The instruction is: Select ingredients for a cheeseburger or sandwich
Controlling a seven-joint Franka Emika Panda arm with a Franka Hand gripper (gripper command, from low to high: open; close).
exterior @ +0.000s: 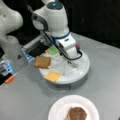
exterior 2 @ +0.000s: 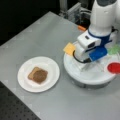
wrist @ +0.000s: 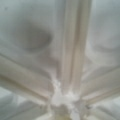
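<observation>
**Ingredients split between tray and plate**

The ingredients look light, thin and stiff — best pinched at an edge. On the round divided tray [exterior: 83, 68] lie a bread slice [exterior: 42, 62] and a cheese slice [exterior: 52, 76]; beyond its rim, the paper plate [exterior 2: 51, 66] carries bread topped by the patty [exterior 2: 40, 76]. The gripper [exterior: 68, 61] points straight down over the tray's centre — whether spread or pressed together, I cannot tell.

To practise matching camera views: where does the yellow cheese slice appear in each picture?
Front view: cheese slice on the round tray's near-left edge.
Front view: cheese slice on the tray's upper-left edge.
Wrist view: not in it; only white tray dividers.
Shared landmark: the white round tray.
</observation>
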